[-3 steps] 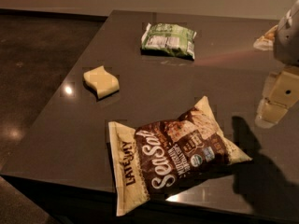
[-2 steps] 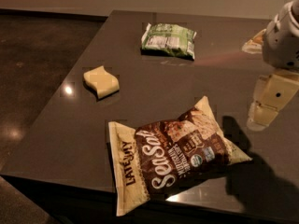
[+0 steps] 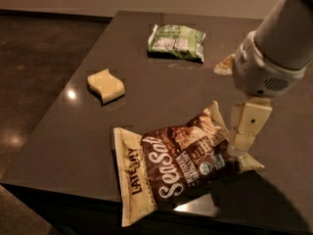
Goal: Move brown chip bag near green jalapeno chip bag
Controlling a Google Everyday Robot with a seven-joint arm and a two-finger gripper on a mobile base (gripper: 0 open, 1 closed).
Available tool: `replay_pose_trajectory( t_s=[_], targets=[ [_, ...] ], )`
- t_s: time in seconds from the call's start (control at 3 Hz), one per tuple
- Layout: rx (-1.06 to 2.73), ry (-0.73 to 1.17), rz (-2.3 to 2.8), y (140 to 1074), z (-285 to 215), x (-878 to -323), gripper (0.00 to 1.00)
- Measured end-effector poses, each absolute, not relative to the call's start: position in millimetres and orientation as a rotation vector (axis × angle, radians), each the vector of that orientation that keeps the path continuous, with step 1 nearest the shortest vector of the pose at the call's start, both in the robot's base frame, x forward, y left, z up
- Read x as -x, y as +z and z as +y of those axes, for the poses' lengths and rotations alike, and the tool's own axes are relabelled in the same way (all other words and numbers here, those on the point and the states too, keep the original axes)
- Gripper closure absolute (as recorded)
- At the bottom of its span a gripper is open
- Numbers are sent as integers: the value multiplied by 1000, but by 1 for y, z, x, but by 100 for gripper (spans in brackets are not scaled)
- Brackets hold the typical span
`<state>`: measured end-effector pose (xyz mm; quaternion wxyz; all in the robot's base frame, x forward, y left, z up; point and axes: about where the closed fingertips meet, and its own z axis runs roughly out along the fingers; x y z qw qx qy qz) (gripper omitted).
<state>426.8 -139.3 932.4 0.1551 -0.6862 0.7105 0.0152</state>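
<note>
The brown chip bag (image 3: 176, 166) lies flat near the front edge of the dark table (image 3: 73, 131), with "Sea Salt" and "LATE JULY" lettering facing up. The green jalapeno chip bag (image 3: 176, 42) lies at the far middle of the table, well apart from the brown bag. My gripper (image 3: 243, 146) hangs down from the white arm (image 3: 274, 53) at the right. It is at the brown bag's right end, just above or touching its upper right corner.
A pale yellow wavy sponge (image 3: 104, 85) lies on the left part of the table. One tan finger of my gripper shows partly behind the arm. The table's front edge runs just below the brown bag. Dark floor lies to the left.
My arm and gripper have moved left and down, from the table's right side to the brown bag's right end. The bags and sponge have not moved.
</note>
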Motion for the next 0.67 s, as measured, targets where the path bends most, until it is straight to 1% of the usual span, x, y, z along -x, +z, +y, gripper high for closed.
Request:
replay_pose_trajectory(
  t_s=[0.33,0.67],
  targets=[
    [2065,86,1971,911,-117,-419,0],
    [2116,105,1938,901,-108,-412,0]
  ],
)
